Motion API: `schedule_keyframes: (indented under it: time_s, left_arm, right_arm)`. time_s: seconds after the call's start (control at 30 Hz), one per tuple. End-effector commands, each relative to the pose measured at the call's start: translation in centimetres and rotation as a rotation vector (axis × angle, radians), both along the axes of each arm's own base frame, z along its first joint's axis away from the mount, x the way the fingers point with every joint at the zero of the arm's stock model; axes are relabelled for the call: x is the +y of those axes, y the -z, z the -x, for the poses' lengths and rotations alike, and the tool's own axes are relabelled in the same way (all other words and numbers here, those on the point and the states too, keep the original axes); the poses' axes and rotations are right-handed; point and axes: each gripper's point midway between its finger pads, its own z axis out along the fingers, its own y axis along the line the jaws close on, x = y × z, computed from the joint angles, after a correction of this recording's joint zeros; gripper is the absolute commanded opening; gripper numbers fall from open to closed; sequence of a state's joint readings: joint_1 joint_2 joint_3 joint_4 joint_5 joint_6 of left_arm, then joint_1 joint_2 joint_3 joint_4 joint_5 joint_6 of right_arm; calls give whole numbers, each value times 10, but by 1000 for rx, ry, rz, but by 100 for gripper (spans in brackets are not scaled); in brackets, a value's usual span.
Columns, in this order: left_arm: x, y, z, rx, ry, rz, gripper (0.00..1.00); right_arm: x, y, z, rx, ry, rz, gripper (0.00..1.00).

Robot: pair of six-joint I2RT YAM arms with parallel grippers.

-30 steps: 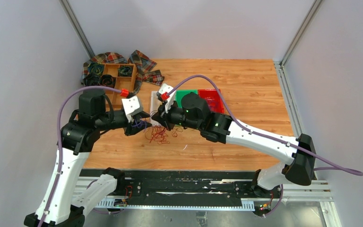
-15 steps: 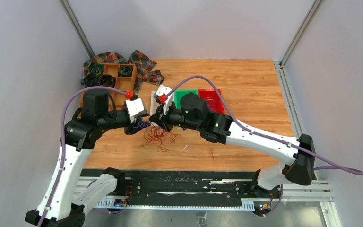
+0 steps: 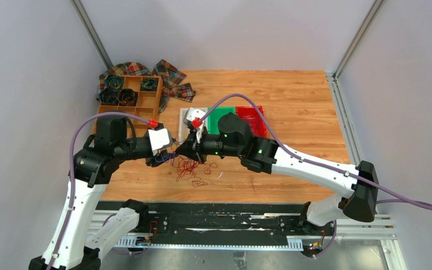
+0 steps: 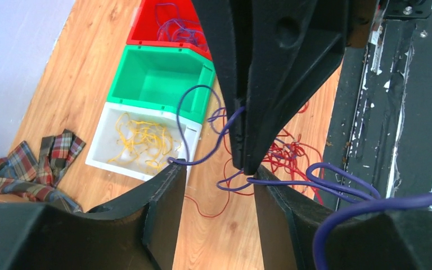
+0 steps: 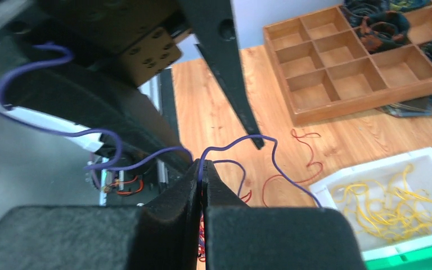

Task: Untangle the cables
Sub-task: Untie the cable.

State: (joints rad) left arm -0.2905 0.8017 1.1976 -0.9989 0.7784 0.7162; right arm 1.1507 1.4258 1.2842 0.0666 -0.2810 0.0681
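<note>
- Left black two-finger gripper [image 4: 216,185]: jaws apart, nothing pinched.
- Right black gripper [image 5: 201,174]: clamped on one thin purple wire [image 5: 202,157].
- One clump of thin red-brown cables [image 3: 190,167]: on the wooden table [image 3: 304,101], below both grippers.
- Three plastic bins: white [image 4: 100,138], green [image 4: 152,79], red [image 4: 138,28].

Overhead view looks from six toward twelve o'clock; close wrist cameras face each other, sharing the white bin [image 4: 102,140].
</note>
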Motion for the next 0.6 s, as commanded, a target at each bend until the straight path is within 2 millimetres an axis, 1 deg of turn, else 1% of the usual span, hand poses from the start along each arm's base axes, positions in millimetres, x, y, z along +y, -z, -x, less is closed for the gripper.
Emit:
schedule_keyframes:
  time_s: [0.0, 0.07, 0.1, 0.17, 0.2, 0.23, 0.27, 0.37, 0.43, 0.57]
  left_arm:
    - [-1, -4, 6, -43, 36, 2, 53]
    - [-2, -7, 7, -51, 46, 7, 53]
    - [-3, -9, 7, -50, 52, 12, 48]
    - [-5, -11, 8, -58, 66, 18, 23]
    - [-5, -12, 8, -61, 68, 18, 13]
    - [-5, -14, 7, -66, 68, 16, 6]
    - [-5, -15, 6, -70, 65, 14, 2]
    - [-3, -18, 3, -81, 50, 6, 1]
    - [-1, -20, 0, -88, 31, 1, 1]
    - [6, -33, -5, -144, -9, -20, 1]
  right_arm:
    - [-3, -23, 36, 14, -159, -65, 1]
    - [-4, -21, 44, 33, -198, -45, 1]
    - [-4, -20, 46, 40, -208, -43, 1]
    - [-6, -20, 48, 48, -219, -47, 1]
    - [-6, -20, 50, 50, -225, -49, 1]
    - [-6, -19, 51, 52, -231, -50, 1]
    - [-6, -19, 52, 54, -237, -51, 1]
    - [-7, -19, 55, 51, -254, -50, 1]
    - [-8, -19, 53, 49, -241, -48, 1]
    - [-12, -17, 49, 45, -206, -50, 1]
